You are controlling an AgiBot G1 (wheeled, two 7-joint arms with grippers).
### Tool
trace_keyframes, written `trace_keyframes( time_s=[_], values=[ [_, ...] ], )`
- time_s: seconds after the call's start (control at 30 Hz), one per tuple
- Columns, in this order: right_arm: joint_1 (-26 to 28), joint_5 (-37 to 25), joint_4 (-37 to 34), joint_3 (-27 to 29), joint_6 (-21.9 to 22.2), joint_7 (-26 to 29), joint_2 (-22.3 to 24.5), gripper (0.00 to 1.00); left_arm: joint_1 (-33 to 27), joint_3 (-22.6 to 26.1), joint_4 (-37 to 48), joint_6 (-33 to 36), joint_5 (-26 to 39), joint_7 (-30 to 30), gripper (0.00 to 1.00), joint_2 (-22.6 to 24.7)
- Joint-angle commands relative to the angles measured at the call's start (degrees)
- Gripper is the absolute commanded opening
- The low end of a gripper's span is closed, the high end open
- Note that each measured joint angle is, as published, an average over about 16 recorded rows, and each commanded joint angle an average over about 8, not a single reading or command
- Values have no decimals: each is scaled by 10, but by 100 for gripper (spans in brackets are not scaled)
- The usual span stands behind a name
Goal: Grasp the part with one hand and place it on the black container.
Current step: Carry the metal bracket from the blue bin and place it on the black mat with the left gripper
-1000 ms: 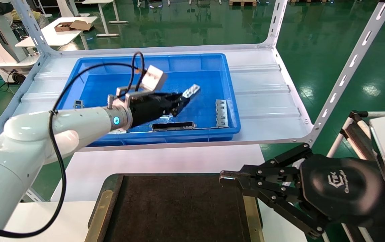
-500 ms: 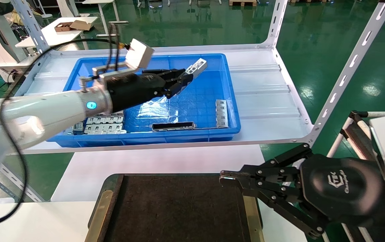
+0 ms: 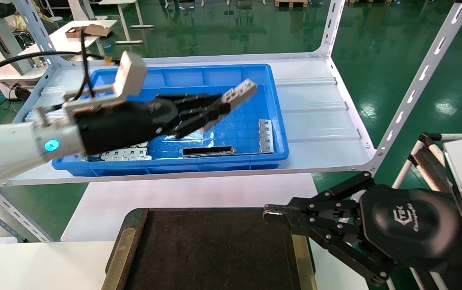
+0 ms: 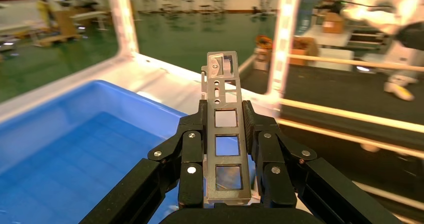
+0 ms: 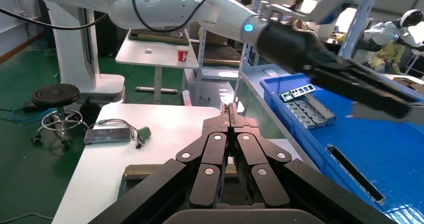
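Note:
My left gripper (image 3: 217,109) is shut on the part (image 3: 240,92), a narrow silver-grey bar with square window cut-outs, and holds it in the air above the blue bin (image 3: 273,121). In the left wrist view the part (image 4: 224,134) sits clamped between both fingers and sticks out past the fingertips. The black container (image 3: 215,249), a flat dark tray with olive-brass side strips, lies at the near edge of the white table, below and nearer than the held part. My right gripper (image 3: 269,213) is shut and empty, parked over the tray's right rim.
The blue bin on the shelf holds several flat notched silver plates (image 3: 124,154), a long dark-faced bar (image 3: 207,151) and a silver bar (image 3: 266,135) by its right wall. White slotted shelf posts (image 3: 416,86) stand at the right. A white table (image 3: 194,193) lies between shelf and tray.
My left gripper has lifted the part up out of the bin and drawn back toward me and to the left. The right arm has not moved.

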Motion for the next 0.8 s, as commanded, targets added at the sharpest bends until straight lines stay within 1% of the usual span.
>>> trace_keyframes(
  time_s=[0.03,0.17,0.27,0.37,0.5,0.63,0.8],
  values=[
    [0,0,0,0,0,0,0,0,13,0,-31,16,-4,-13,0,-19],
    [0,0,0,0,0,0,0,0,66,-2,-128,14,-18,-54,0,-67],
    [0,0,0,0,0,0,0,0,113,-3,-206,-8,-28,-87,0,-103],
    [0,0,0,0,0,0,0,0,163,-3,-283,-48,-32,-121,0,-137],
    [0,0,0,-1,0,0,0,0,229,2,-373,-124,-30,-165,0,-173],
    [0,0,0,-1,0,0,0,0,294,12,-440,-210,-21,-200,0,-193],
    [0,1,0,-1,0,0,0,0,356,32,-470,-305,-2,-225,0,-184]
  ],
)
